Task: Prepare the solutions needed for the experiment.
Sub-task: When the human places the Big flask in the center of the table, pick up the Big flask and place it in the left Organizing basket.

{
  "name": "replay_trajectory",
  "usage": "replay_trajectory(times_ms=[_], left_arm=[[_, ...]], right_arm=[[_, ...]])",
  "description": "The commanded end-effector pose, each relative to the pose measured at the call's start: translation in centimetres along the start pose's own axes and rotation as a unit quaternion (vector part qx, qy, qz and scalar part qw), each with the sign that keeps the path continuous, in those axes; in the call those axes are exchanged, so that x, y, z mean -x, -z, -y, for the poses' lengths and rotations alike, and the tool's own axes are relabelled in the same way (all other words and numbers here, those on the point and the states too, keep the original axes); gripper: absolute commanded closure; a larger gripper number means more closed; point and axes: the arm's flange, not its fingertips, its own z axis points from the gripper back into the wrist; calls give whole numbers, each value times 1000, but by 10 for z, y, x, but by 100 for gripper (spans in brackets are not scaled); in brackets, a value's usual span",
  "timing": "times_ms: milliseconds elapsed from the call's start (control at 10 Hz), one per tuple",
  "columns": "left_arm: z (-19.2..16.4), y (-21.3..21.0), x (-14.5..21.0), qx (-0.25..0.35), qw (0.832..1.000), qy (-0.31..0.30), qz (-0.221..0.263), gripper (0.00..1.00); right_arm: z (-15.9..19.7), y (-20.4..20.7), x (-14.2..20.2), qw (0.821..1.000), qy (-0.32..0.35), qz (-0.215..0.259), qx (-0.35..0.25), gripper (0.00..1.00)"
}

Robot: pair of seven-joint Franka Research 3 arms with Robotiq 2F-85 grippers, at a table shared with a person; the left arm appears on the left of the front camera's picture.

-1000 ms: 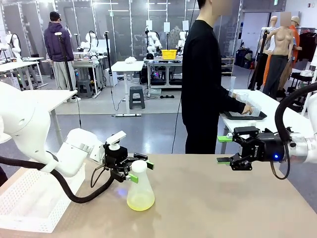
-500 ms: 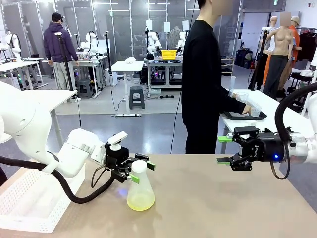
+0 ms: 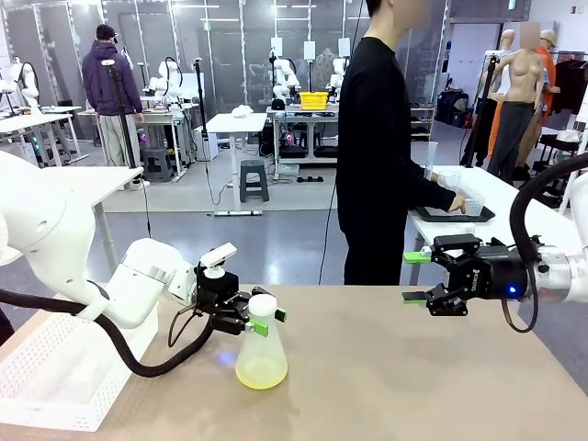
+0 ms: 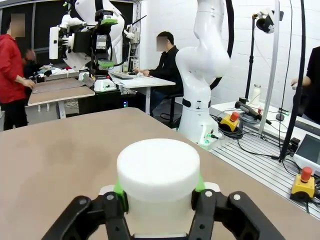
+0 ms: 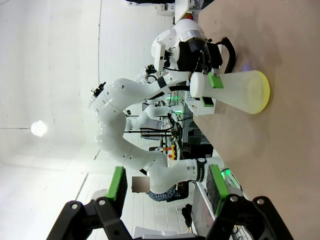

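Left hand (image 3: 258, 322) grips the flask's neck
Translucent conical flask (image 3: 261, 350), white cap, yellow-green solutions (image 3: 261, 374) below; right hand (image 3: 414, 277) wide, empty.

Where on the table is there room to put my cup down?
The bare tabletop between the flask and the right gripper is free. It is crowded on the left, where the left gripper pinches the flask's neck beside the white tray.

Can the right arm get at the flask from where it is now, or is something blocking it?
Probably not cleanly. The table between the right gripper and the flask is bare, but the left gripper is clamped around the flask's neck, leaving only the lower body exposed.
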Motion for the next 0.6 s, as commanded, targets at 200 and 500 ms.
replay_trajectory(times_ms=[200, 500], left_arm=[[0, -3, -8, 8, 1000, -6, -1, 87], [3, -7, -19, -20, 1000, 3, -16, 100]], right_arm=[[0, 1, 1, 1000, -5, 3, -1, 19], [0, 1, 1, 1000, -5, 3, -1, 19]])
